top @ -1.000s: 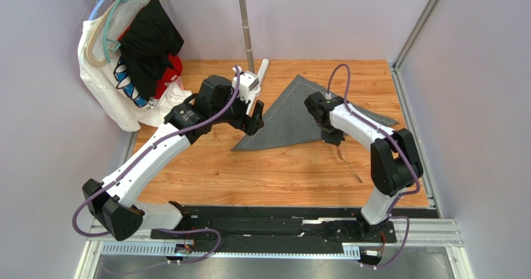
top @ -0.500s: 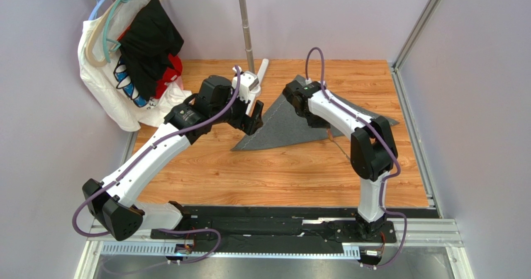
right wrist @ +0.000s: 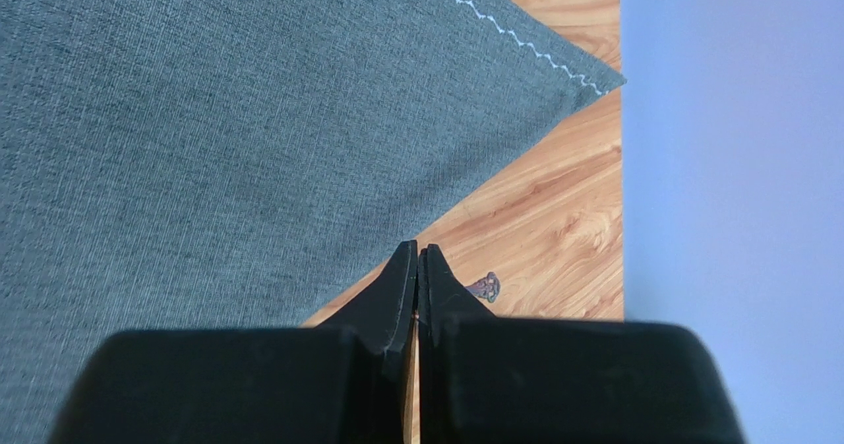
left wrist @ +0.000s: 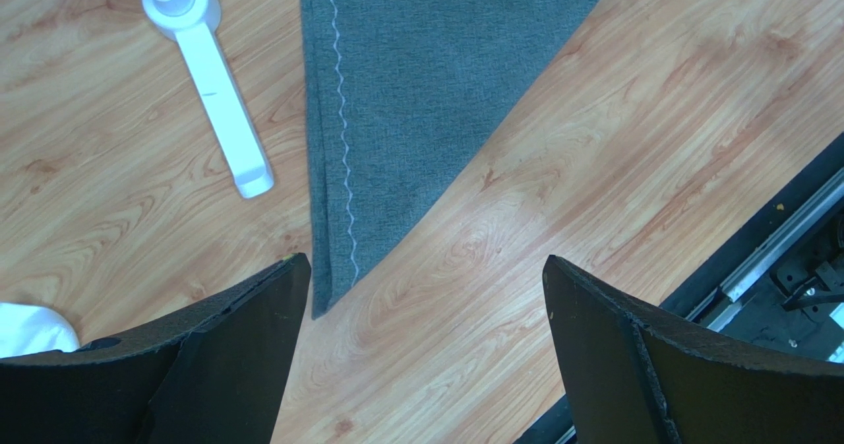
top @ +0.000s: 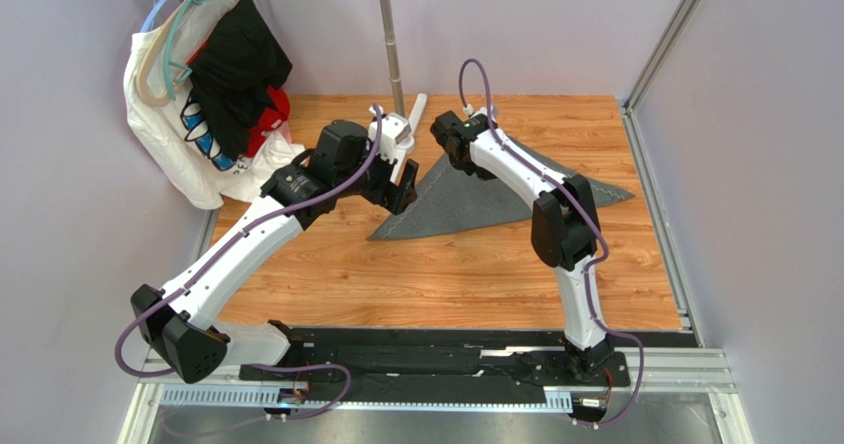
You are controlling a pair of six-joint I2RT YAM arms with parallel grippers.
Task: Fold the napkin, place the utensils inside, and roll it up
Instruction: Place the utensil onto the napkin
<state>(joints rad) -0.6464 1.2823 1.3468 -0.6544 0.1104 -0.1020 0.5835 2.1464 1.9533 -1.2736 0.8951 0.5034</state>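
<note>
The dark grey napkin [top: 475, 202] lies folded into a triangle on the wooden table, with a pale stitched line along its left edge [left wrist: 342, 117]. My left gripper [top: 404, 189] hovers open and empty over the napkin's near-left corner [left wrist: 426, 261]. My right gripper [top: 449, 157] is over the napkin's middle, and its jaws are shut [right wrist: 417, 248]. A small iridescent utensil end [right wrist: 485, 286] peeks out beside its right finger, and the rest is hidden. The napkin fills the left of the right wrist view [right wrist: 218, 127]. No other utensil shows.
A white stand foot [left wrist: 223, 117] and a metal pole [top: 391, 38] stand just behind the left gripper. Clothes on hangers [top: 223, 88] hang at the back left. Walls close the back and right. A black rail [top: 446, 350] runs along the front.
My right arm has swung from the napkin's near-right edge across to its middle. The thin utensil seen on the wood there earlier no longer shows. The left arm has not moved.
</note>
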